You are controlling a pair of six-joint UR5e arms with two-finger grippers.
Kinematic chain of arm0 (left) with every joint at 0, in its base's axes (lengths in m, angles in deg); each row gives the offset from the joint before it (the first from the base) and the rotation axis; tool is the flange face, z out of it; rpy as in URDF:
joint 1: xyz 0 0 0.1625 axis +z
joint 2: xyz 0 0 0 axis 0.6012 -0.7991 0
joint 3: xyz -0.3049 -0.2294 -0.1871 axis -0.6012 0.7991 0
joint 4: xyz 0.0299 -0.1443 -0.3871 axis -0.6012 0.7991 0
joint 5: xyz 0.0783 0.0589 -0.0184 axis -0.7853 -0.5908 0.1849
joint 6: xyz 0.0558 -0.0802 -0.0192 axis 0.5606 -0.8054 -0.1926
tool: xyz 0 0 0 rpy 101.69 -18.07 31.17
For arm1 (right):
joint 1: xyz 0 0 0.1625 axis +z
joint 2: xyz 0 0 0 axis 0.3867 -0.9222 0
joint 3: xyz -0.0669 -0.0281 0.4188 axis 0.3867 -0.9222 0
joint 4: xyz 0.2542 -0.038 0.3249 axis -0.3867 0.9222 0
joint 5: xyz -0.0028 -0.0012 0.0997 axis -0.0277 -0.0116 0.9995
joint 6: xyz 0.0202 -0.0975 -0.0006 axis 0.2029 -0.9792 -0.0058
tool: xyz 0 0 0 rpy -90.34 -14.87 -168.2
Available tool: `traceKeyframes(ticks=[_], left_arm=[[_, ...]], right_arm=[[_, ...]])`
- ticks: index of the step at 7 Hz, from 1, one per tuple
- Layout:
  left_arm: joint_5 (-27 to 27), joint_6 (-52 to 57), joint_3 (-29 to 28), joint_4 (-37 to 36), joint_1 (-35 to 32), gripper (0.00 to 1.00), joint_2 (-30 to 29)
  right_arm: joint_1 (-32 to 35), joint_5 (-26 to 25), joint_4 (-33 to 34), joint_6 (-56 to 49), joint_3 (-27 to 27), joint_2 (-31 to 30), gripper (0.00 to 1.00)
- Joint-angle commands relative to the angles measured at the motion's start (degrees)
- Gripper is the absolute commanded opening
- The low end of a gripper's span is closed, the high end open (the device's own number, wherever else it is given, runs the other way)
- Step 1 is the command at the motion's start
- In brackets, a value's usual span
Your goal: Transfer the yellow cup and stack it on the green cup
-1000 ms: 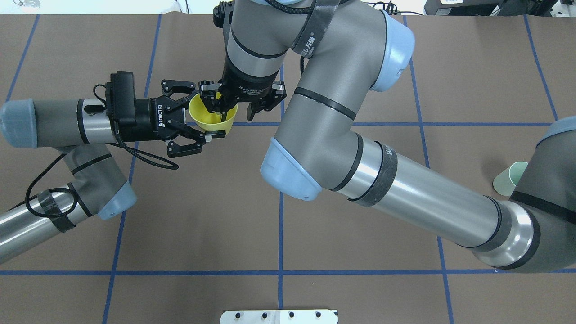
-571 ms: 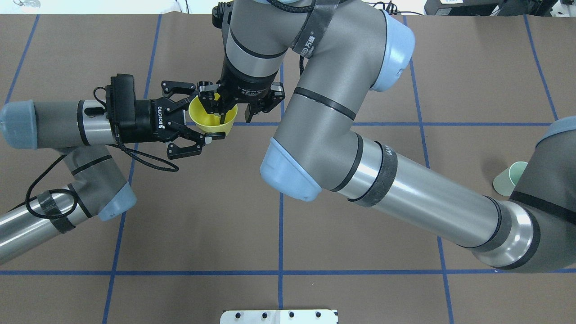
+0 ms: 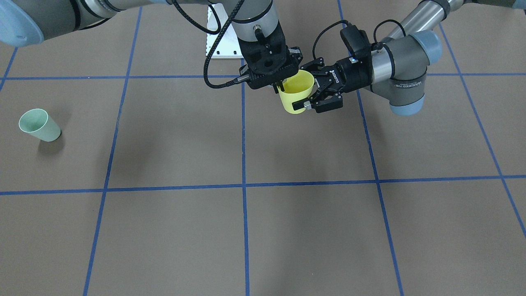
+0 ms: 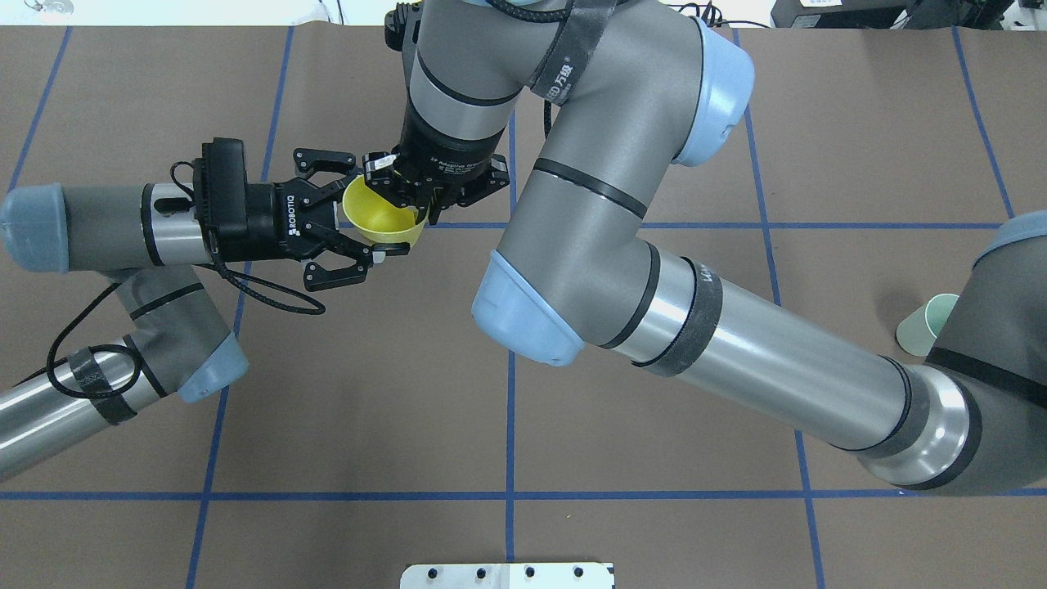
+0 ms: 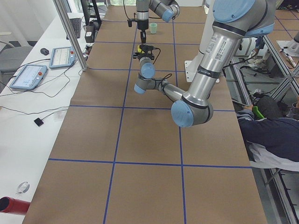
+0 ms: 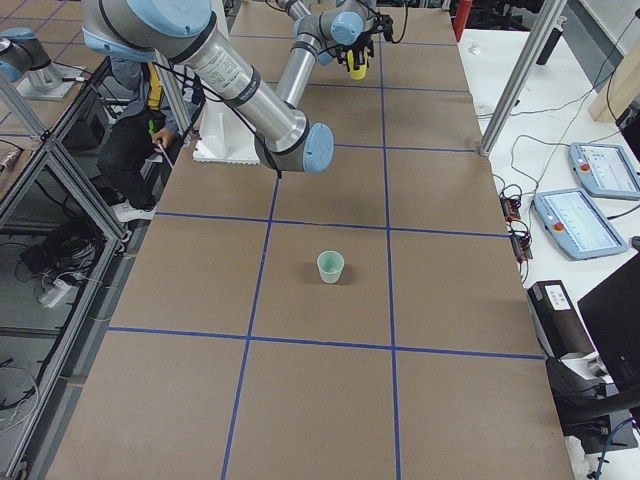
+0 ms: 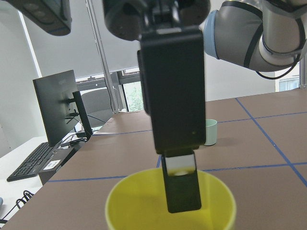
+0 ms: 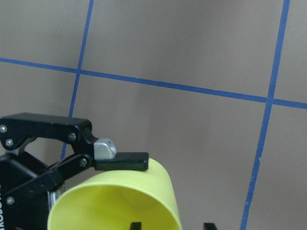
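At upper centre of the overhead view, the handover: the left gripper [image 4: 370, 214] grips the yellow cup [image 4: 383, 217]; the right gripper [image 4: 424, 206] pinches its rim. Next, left releases; the green cup [image 4: 924, 324] waits mid-right.

Right tool [image 4: 421, 204] now pinched onto yellow cup [image 4: 378, 219] rim.

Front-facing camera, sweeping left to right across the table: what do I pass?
Green cup → right claw, pinching the yellow cup's rim → yellow cup → left claw, gripping the cup's side.
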Motion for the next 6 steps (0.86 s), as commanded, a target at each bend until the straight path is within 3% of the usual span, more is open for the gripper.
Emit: traceKeyframes(ticks=[1, 6], left_arm=[[0.0, 0.2, 0.0, -0.1, 0.0, 0.98, 0.0], [-0.1, 0.0, -0.5, -0.5, 0.0, 0.99, -0.1]], right_arm=[[0.4, -0.3, 0.2, 0.3, -0.2, -0.2, 0.0], [4.5, 0.2, 3.5, 0.3, 1.1, -3.4, 0.0]])
